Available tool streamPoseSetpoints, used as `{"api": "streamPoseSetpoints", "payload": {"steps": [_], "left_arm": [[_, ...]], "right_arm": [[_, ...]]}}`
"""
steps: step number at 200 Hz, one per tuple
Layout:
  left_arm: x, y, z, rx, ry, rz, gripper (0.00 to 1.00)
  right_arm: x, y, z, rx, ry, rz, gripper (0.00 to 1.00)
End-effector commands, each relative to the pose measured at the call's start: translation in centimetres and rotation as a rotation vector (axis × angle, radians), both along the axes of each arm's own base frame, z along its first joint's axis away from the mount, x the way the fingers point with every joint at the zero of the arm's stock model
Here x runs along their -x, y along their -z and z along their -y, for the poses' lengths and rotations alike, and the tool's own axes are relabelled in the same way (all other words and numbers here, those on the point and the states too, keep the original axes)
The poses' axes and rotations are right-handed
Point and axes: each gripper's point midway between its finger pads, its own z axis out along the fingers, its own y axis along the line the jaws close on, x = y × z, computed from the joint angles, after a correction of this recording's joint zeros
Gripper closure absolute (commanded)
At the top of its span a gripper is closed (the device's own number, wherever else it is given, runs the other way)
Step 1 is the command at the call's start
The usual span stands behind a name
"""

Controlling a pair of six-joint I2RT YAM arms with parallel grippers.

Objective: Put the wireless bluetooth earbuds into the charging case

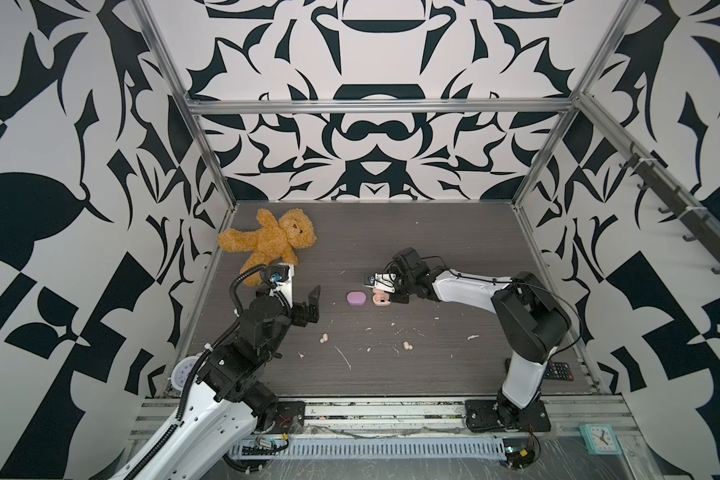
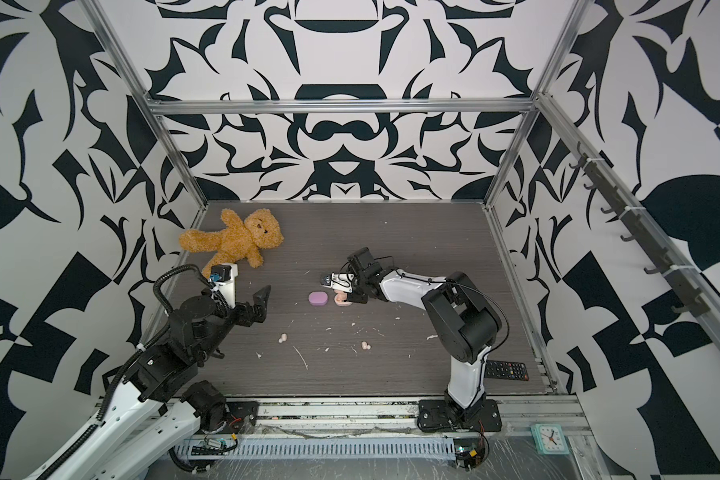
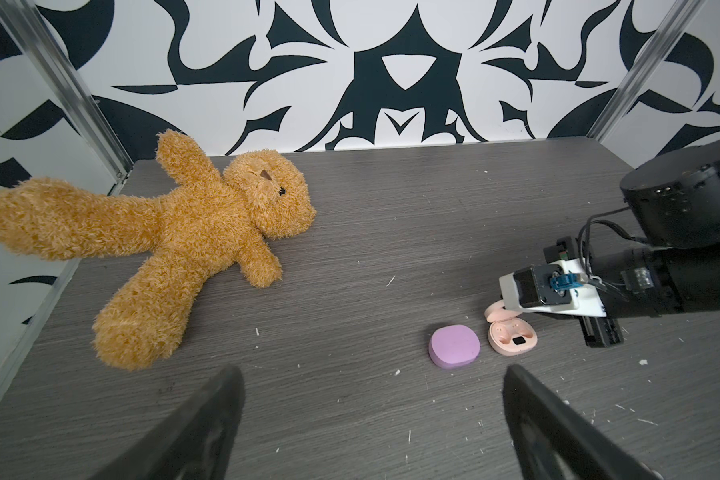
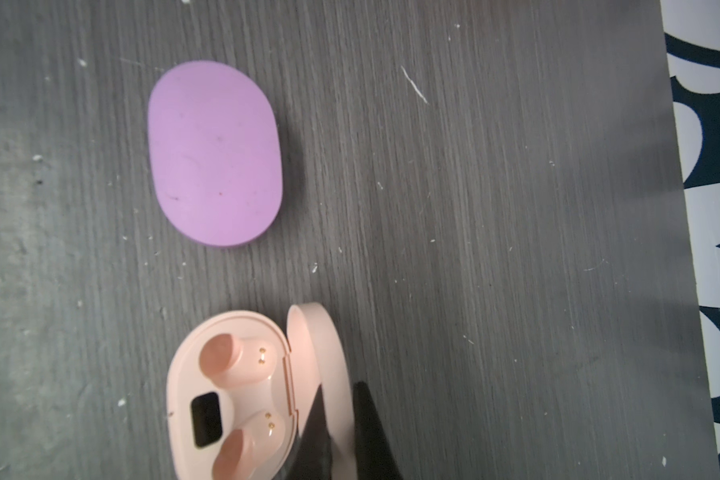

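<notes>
The right gripper was shut tight on the raised lid of the open, pale peach, oval plastic charging case, with one black finger on the inner face of the lid and one on the outer face. The lid stood up on its edge, and the case sat flat on the dark grey wood-look table. Its two round cups showed small gold pins. Just beside it, not touching, lay a closed lilac oval plastic case; in both top views the lilac one was to the left of the peach one. The left gripper was wide open and held nothing. It hung over the table, well to the left of both cases. The tiny pale peach plastic earbuds lay on the table, nearer the front edge than the cases. The first earbud was below and left of the lilac case in a top view, and the second earbud was below and right of the peach case. They were well apart from each other. Small white scraps were spread around them. A fluffy brown teddy bear lay in the far left corner. A black remote control lay by the base of the right arm.
</notes>
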Motion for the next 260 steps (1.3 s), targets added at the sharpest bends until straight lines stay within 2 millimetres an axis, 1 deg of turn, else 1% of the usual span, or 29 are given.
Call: {"api": "streamPoseSetpoints", "payload": {"steps": [1, 33, 78, 125, 162, 171, 227, 260], "left_arm": [[-0.1, -0.2, -0.4, -0.002, -0.018, 0.01, 0.01], [-0.1, -0.2, -0.4, -0.002, -0.02, 0.012, 0.01], [0.0, -0.1, -0.4, -0.003, -0.017, 0.008, 0.01], [0.0, -0.2, -0.4, -0.001, -0.017, 0.008, 0.01], [-0.1, -0.1, -0.3, -0.002, -0.016, 0.008, 0.01], [0.0, -0.1, -0.3, -0.002, -0.015, 0.006, 0.01], [0.0, -0.1, -0.3, -0.002, -0.015, 0.006, 0.01], [0.0, -0.1, -0.3, -0.001, -0.012, 0.006, 0.01]], "right_arm": [[-0.4, -1.0, -0.3, -0.022, -0.004, 0.029, 1.0], [-0.5, -1.1, -0.4, -0.025, -0.001, 0.036, 1.0], [-0.3, -1.1, -0.5, -0.028, -0.007, 0.01, 1.0], [-0.2, -1.4, -0.6, -0.032, -0.006, 0.005, 0.82], [-0.2, -2.0, -0.7, -0.038, -0.004, 0.005, 0.75], [-0.3, -2.2, -0.6, -0.041, 0.0, 0.009, 0.72], [-0.3, -4.7, -0.8, -0.08, 0.009, 0.038, 0.56], [0.0, -5.9, -0.7, -0.095, 0.012, 0.054, 0.5]]}}
